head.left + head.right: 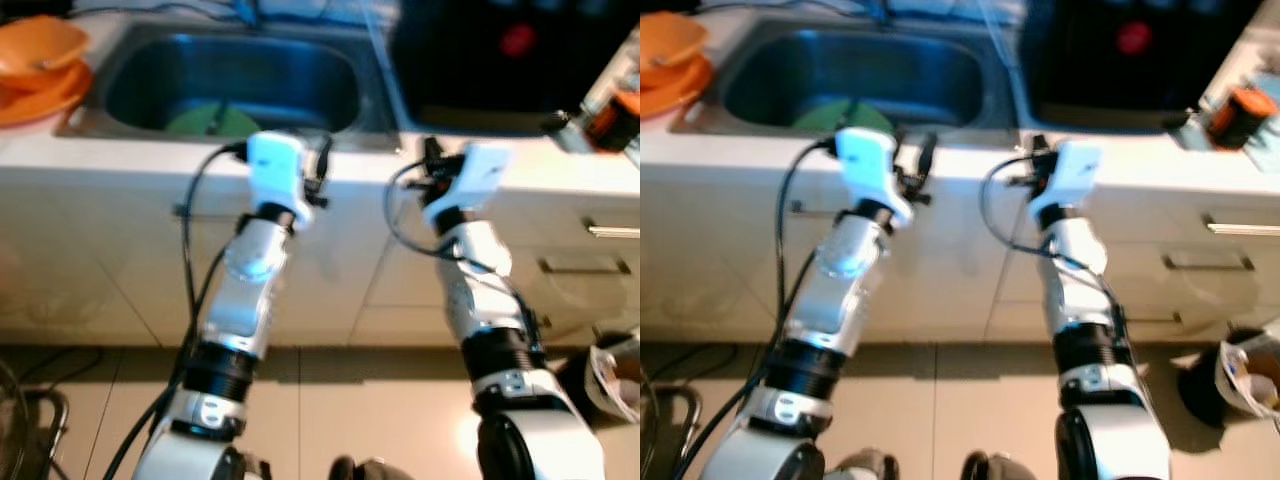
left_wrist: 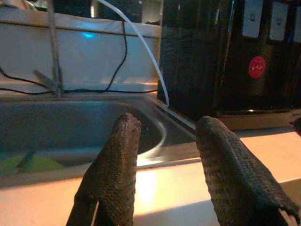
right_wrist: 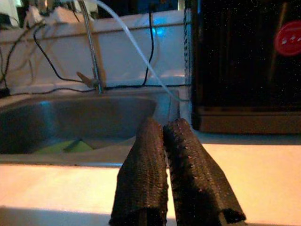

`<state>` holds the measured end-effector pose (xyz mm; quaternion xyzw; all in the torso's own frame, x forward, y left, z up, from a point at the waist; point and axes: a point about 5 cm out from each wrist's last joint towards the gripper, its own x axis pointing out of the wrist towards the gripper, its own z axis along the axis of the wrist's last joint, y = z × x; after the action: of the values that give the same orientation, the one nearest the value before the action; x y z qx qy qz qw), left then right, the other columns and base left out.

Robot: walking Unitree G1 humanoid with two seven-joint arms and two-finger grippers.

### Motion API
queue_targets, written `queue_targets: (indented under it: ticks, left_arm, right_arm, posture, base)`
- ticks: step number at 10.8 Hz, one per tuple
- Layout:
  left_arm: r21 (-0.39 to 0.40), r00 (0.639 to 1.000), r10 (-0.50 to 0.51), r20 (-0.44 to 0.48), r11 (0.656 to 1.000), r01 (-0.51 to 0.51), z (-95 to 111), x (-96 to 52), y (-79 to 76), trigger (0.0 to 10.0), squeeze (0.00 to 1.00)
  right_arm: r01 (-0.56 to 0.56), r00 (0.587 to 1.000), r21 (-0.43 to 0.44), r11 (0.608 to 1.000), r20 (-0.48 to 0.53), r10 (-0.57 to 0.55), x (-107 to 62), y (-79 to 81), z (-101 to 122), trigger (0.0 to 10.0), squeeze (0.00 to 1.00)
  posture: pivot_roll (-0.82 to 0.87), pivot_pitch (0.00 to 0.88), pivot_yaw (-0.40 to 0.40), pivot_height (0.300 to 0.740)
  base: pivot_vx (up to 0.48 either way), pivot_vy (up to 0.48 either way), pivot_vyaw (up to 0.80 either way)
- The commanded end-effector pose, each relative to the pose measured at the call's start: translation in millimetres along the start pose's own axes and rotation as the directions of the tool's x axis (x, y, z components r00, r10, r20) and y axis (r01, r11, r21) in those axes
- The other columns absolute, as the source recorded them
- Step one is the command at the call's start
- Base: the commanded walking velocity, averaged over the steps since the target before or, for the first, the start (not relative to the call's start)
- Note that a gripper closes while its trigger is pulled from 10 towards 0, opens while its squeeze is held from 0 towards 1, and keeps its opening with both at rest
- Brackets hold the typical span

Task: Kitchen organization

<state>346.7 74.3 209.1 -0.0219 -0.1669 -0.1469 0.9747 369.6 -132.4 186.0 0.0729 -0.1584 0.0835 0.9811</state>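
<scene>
Both silver arms reach forward, raised to the counter edge at mid-frame. The left gripper (image 2: 167,155) points at the sink (image 1: 300,75) with fingers spread wide and empty; the right gripper (image 3: 163,165), fingers pressed together, holds nothing. A green plate (image 1: 212,122) lies in the sink; orange bowls (image 1: 40,60) sit upper left.

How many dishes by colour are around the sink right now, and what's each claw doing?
Orange bowls and plates, stacked left of the sink: at least 2; stack too blurred to count exactly
Green plate in the sink: 1
Total: at least 3
Left claw: open, empty
Right claw: shut, empty
</scene>
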Motion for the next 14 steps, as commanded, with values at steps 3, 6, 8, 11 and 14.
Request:
queue_targets:
  ticks: [3,6,8,11,14]
  left_arm:
    - [0.004,1.0,0.008,-0.016,1.0,-0.008,-7.3,-2.1,2.0,10.0,0.0]
    - [0.006,0.995,0.055,-0.081,0.998,-0.055,-29.1,-13.3,15.4,10.0,0.0]
    - [0.016,0.988,0.078,-0.13,0.997,-0.077,-44.3,-21.4,23.2,10.0,0.0]
    - [0.033,0.957,0.132,-0.258,0.991,-0.127,-80.5,-46.2,41.1,10.0,0.0]
    - [0.055,0.895,0.192,-0.403,0.981,-0.186,-117.3,-79.7,55.0,10.0,0.0]
  right_arm:
    - [-0.003,1.0,0.008,1.0,0.004,0.003,1.1,0.0,1.9,10.0,0.0]
    - [-0.008,0.999,0.0,1.0,-0.042,0.008,-4.4,-2.3,-10.0,10.0,0.0]
    - [-0.006,0.993,-0.01,1.0,-0.117,0.005,-15.6,-7.8,-29.0,10.0,0.0]
    - [0.017,0.938,-0.052,0.999,-0.346,-0.034,-55.4,-28.6,-80.0,10.0,0.0]
    - [0.02,0.86,-0.075,0.997,-0.507,-0.055,-94.1,-41.9,-113.1,10.0,0.0]
  posture:
    - [0.07,0.129,-0.051,0.74]
    - [0.06,0.12,-0.052,0.74]
    - [0.06,0.117,-0.053,0.74]
    - [0.06,0.116,-0.057,0.74]
    - [0.06,0.131,-0.063,0.74]
  base:
    - [0.0,0.0,0.0]
    - [0.0,0.0,0.0]
    - [0.0,0.0,0.0]
    - [0.0,0.0,0.0]
    - [0.0,0.0,0.0]
